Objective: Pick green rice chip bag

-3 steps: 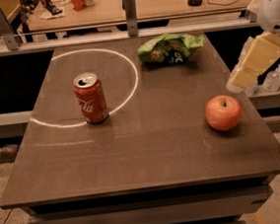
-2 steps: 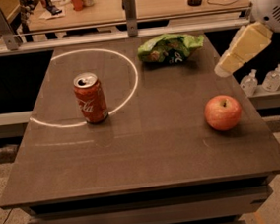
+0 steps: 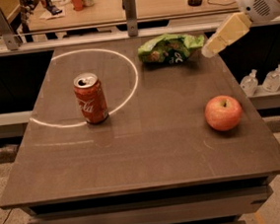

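table: dark brown, white ring | on it: red can left, green rice chip bag far side, apple right | gripper: just right of bag

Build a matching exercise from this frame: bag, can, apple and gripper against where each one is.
Things:
1 bag
2 can
3 apple
4 gripper

Places:
A on the white ring's near arc
B in the air, just right of the bag
C by the table's far edge
D near the table's right edge

Pairs: 1-C, 2-A, 3-D, 4-B
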Tool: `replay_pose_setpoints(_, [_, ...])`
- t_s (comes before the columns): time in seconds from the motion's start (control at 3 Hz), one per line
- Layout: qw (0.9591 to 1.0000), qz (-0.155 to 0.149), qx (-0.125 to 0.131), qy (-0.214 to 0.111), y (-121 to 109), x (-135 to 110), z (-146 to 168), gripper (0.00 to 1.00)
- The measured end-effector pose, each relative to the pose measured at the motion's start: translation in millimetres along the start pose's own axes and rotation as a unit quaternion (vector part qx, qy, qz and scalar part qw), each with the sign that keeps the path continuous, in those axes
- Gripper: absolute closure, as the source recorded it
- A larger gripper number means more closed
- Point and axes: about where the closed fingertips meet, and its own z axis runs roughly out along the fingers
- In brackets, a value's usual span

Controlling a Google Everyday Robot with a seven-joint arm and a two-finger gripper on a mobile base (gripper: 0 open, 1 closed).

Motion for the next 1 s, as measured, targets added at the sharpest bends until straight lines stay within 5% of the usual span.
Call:
replay_pose_setpoints(0.33, [0.9993,-0.023,-0.028,-0.008,-28,-14,42,0.00])
replay_pose_setpoints(1.0, [0.9994,-0.024,-0.023,-0.011,-30,-19,57,0.00])
